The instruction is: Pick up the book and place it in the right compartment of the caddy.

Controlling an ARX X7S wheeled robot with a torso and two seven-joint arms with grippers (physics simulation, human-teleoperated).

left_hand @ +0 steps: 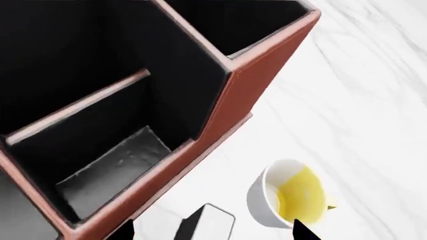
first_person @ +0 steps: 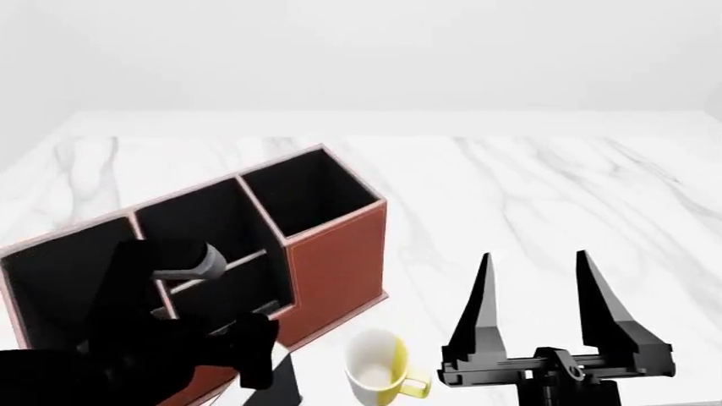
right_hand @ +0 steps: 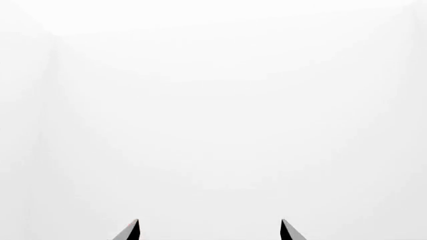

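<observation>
The reddish-brown caddy [first_person: 338, 254] stands at the left of the marble table, and its wall also shows in the left wrist view [left_hand: 233, 100]. Its tall right compartment [first_person: 310, 190] is black-lined and holds nothing; it also shows in the left wrist view [left_hand: 233, 20]. The thin dark book [left_hand: 207, 225] stands on the table just in front of the caddy's low front wall, and in the head view [first_person: 284, 382] it is partly hidden by my left arm. My left gripper [left_hand: 213, 234] is open, with its fingertips on either side of the book and above it. My right gripper [first_person: 536, 292] is open and empty, raised at the front right.
A white-and-yellow mug [first_person: 378, 365] stands close to the right of the book, near the caddy's front corner; it also shows in the left wrist view [left_hand: 290, 192]. The caddy's split middle section [first_person: 209, 233] and wide left section [first_person: 62, 262] are open-topped. The right wrist view shows only white background.
</observation>
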